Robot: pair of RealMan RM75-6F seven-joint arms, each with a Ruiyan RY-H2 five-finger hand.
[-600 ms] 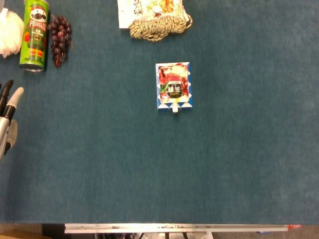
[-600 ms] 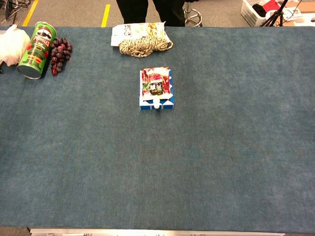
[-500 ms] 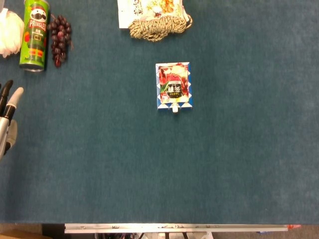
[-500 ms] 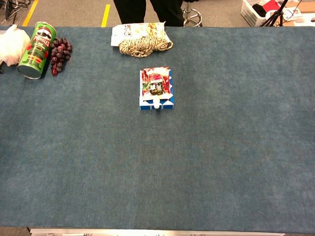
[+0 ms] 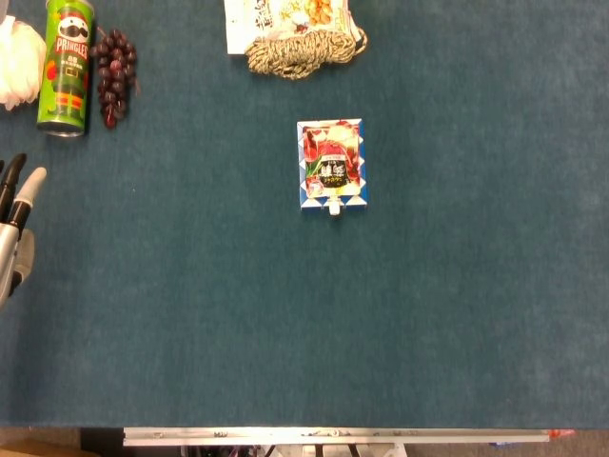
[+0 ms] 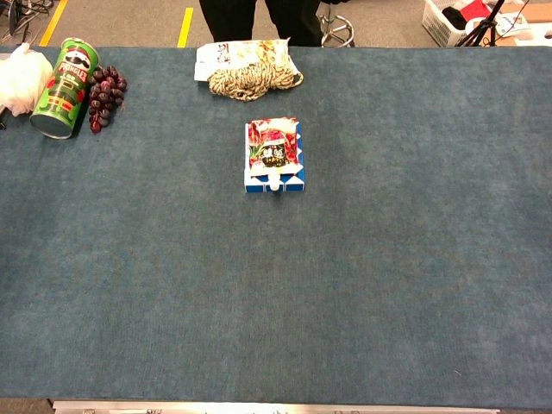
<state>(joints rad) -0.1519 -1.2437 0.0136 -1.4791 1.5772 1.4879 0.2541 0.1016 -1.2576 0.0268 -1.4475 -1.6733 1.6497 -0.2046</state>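
While the left hand (image 5: 14, 224) hovers empty at the table's (image 5: 457, 314) left edge, fingers loosely apart, the nearest thing, a green crisp can (image 5: 67, 67), lies in the far-left corner. Reaching seems barely begun; next, extend toward it.

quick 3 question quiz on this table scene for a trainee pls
1. True or false: the left hand holds the pouch.
2. What lies right beside the Pringles can? A) grapes B) rope C) pouch
3. Fill in: the rope lies partly on a snack ____.

Key
1. False: the hand is at the table's left edge, holding nothing; the pouch lies mid-table.
2. A
3. bag
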